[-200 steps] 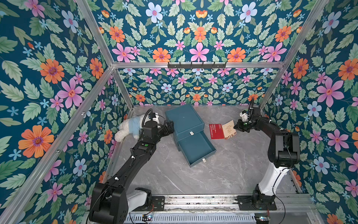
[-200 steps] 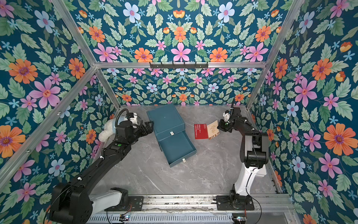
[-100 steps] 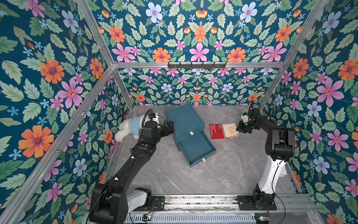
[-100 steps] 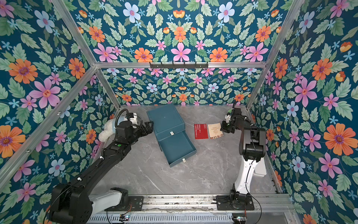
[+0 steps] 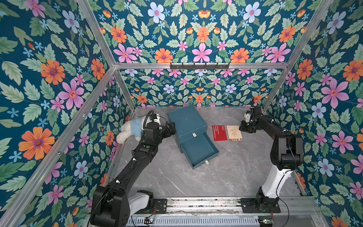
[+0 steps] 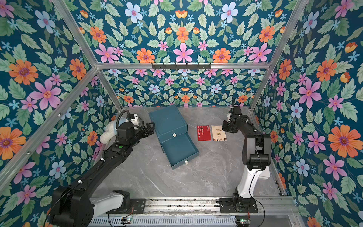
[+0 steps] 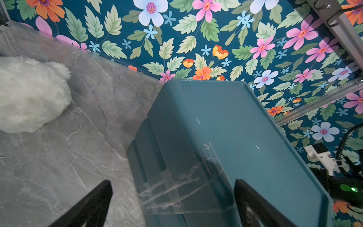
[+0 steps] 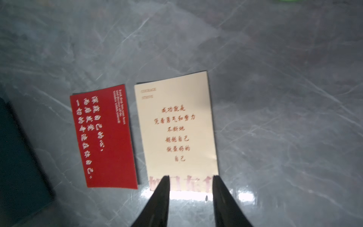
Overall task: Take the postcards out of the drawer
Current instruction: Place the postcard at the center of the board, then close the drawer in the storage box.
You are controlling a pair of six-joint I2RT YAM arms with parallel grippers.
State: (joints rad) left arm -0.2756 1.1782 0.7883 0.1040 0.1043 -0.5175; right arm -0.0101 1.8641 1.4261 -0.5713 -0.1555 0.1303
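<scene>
Marble top (image 5: 225, 173): red card (image 5: 219, 133) w/ white txt, cream card (image 5: 233, 132) beside; L+R jaws apart.

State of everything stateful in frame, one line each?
Lower drawer: pulled out, nothing visible inside.
Upper drawer: shut.
Red postcard: flat on table, text up.
Cream postcard: flat beside it, text up.
Left gripper: fingers open.
Right gripper: fingers open over cream postcard.
Plush toy: lying down.

Red postcard (image 6: 203, 133) beside cream postcard (image 6: 218, 133), right claw (image 6: 225, 129) near cream one, drawer (image 6: 178, 151) pulled out
</scene>
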